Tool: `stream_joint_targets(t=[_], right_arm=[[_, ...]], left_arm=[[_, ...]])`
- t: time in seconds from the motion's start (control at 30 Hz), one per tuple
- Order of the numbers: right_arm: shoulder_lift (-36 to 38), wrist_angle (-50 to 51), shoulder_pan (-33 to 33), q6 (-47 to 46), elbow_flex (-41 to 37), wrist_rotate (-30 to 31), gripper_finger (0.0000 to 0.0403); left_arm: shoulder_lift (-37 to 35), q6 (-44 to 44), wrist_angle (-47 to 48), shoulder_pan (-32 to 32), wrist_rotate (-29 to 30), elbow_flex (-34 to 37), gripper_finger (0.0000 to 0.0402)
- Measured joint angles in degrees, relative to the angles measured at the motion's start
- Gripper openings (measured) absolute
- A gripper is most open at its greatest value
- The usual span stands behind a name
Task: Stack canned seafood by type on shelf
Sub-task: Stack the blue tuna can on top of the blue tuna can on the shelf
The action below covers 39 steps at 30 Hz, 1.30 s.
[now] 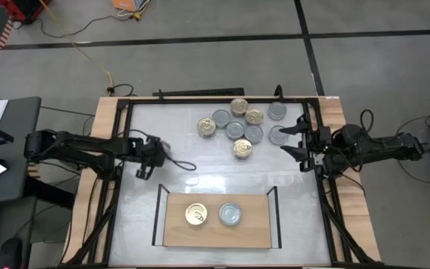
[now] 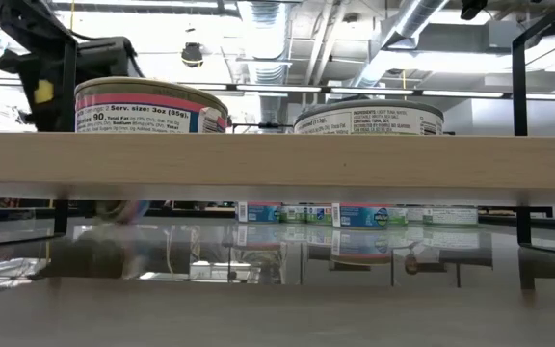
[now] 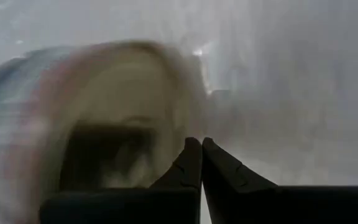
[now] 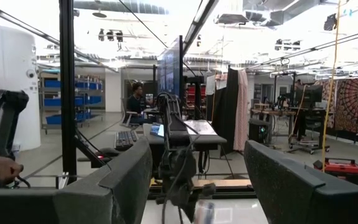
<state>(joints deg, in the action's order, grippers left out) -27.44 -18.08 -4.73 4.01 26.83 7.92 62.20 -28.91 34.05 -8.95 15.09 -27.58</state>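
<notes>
- Overhead, the shelf (image 1: 215, 228) sits at the near edge of the table (image 1: 200, 175), with one gold tin (image 1: 196, 214) and one silver tin (image 1: 230, 214) side by side on its board.
- That high view shows the loose tins (image 1: 239, 125), a cluster of gold and silver lids well beyond the shelf, toward the far right part of the table.
- From table height, the shelf board (image 2: 277, 159) cuts straight across; the two tins on it show their side labels, the gold one (image 2: 147, 106) with a pink band, the silver one (image 2: 369, 118) with small print. The far cluster (image 2: 355, 213) shows under the board, mirrored in the glossy tabletop.
- My left gripper (image 1: 142, 170) is beyond the shelf's left end, low over the table; its own camera shows the fingertips (image 3: 194, 163) pressed together on nothing, with a blurred tin (image 3: 86, 124) just beside them.
- My right gripper (image 1: 290, 140) waits beside the cluster, at the table's right edge, jaws spread wide and empty.
- Its camera looks level into the room: blue bins, a desk with monitors, a seated person (image 4: 135, 99), hanging fabrics.
</notes>
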Motion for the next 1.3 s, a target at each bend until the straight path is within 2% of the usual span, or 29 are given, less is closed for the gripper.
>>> stream_joint_targets(t=[0.1, 0.2, 0.47, 0.63, 0.73, 0.87, 1.0, 1.13, 1.2, 1.3], right_arm=[[0.0, -0.1, 0.0, 0.0, 0.0, 0.0, 0.0282], [0.0, 0.0, 0.0, 0.0, 0.0, 0.0, 0.0282], [0.0, -0.1, 0.0, 0.1, 0.0, 0.0, 0.0282], [0.0, -0.1, 0.0, 0.1, 0.0, 0.0, 0.0282], [-0.6, -0.8, 0.0, 0.1, 0.0, 0.0, 0.0282], [-1.6, -1.7, 0.0, 0.1, 0.0, 0.0, 0.0282], [-2.3, -2.3, 0.0, 0.1, 0.0, 0.0, 0.0282], [-2.3, -2.3, 0.0, 0.2, 0.0, 0.0, 0.0282], [-2.3, -2.2, 0.0, 0.3, 0.0, 0.0, 0.0282], [-2.3, -1.7, 0.0, 0.4, 0.0, 0.0, 0.0282]], left_arm=[[-0.2, 1.0, -1.1, 0.7, 0.4, -0.4, 0.0000], [-0.1, 3.3, -0.2, 1.7, -1.7, -1.9, 0.0000], [-0.2, 17.3, 4.9, 2.9, -5.9, -12.3, 0.0000], [-0.2, 22.5, 10.0, 3.0, -3.0, -18.8, 0.0011], [-0.1, 22.9, 9.9, 3.0, -2.7, -20.9, 0.0046], [3.1, 22.0, 10.1, 2.1, -2.3, -23.1, 0.0119], [8.9, 20.1, 10.5, 2.0, -2.0, -26.3, 0.0203], [15.6, 18.0, 14.8, 2.0, 0.7, -30.9, 0.0277], [18.5, 16.3, 16.6, 1.8, 0.7, -32.9, 0.0302], [22.0, 14.1, 19.1, 1.3, -0.7, -35.5, 0.0316]])
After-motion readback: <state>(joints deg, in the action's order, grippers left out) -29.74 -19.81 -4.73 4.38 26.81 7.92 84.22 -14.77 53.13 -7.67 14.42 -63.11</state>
